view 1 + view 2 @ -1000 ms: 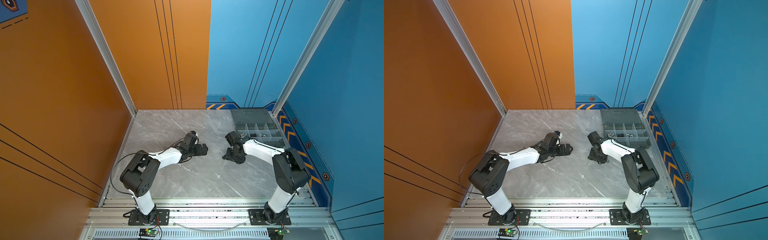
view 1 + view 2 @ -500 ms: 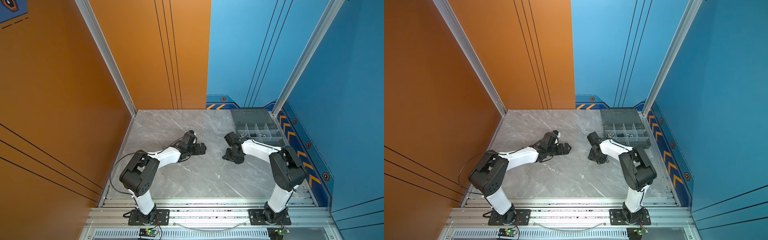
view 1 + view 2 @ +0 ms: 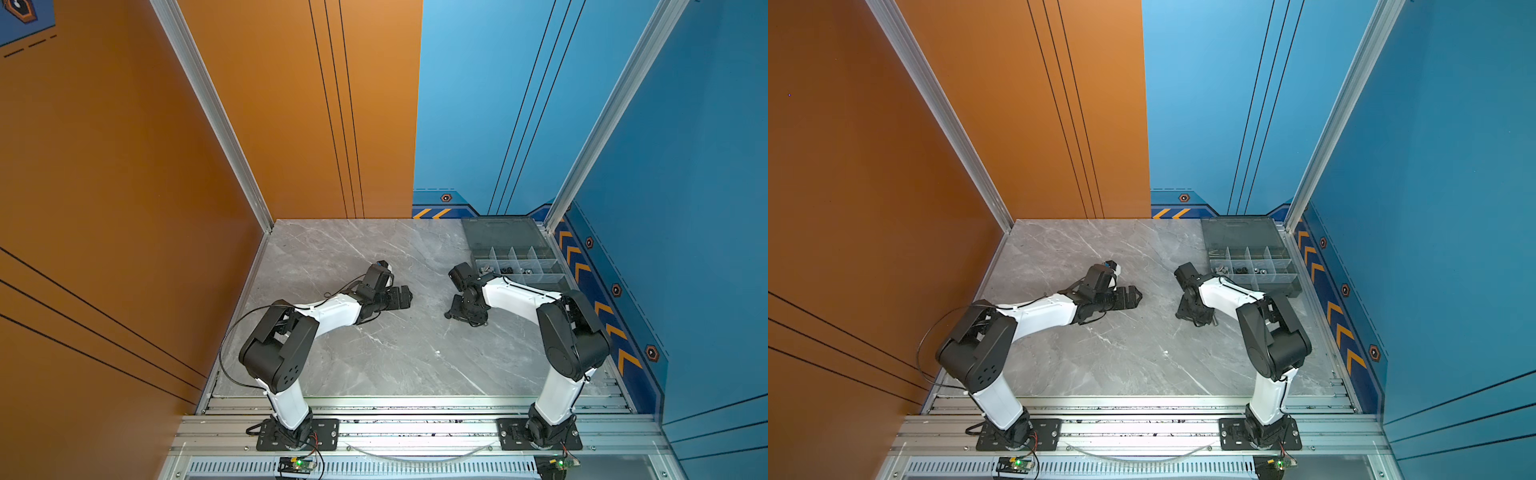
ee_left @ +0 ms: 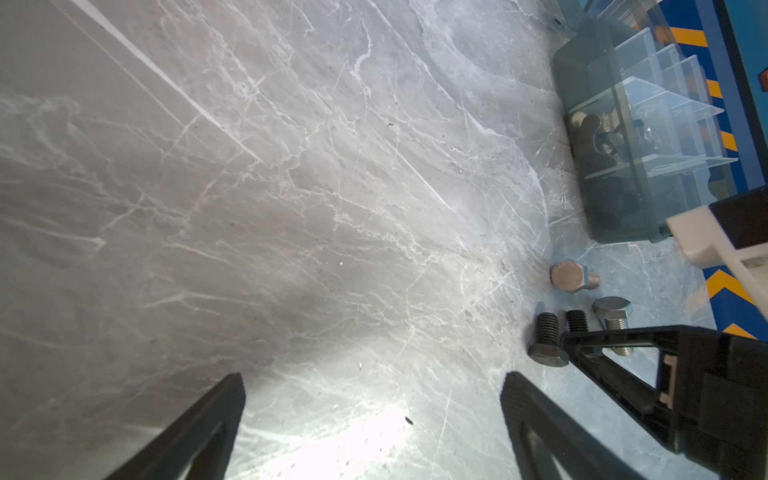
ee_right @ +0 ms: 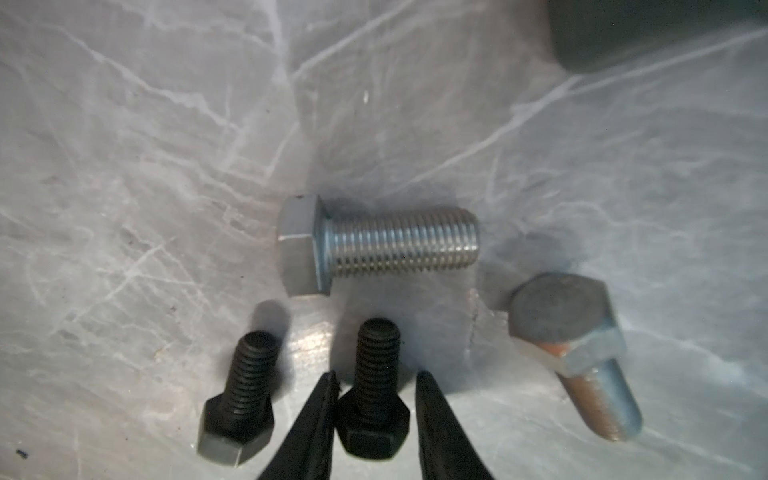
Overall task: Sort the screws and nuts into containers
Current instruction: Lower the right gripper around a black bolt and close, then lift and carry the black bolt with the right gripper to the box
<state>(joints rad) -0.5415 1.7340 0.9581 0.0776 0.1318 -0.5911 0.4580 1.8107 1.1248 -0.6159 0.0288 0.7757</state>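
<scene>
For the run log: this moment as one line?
left gripper open, empty | right gripper straddling matte black hex-head screw, grip unclear | smoky-grey plastic organizer box lid open

I work on a grey marble-look slab [image 3: 374, 365] with white veins; it fills the lower middle of both top views. An orange wall [image 3: 104, 166] closes the left and upper left of the frame, scored with thin black lines. A blue wall [image 3: 685, 145] takes the upper right and right. Silver aluminium posts [image 3: 208, 108] run up the corners. Orange chevrons [image 3: 615, 332] line the blue wall's foot at the right. An aluminium rail [image 3: 415, 428] crosses the bottom edge. A white glare [image 4: 353, 449] sits low in the left wrist view.
</scene>
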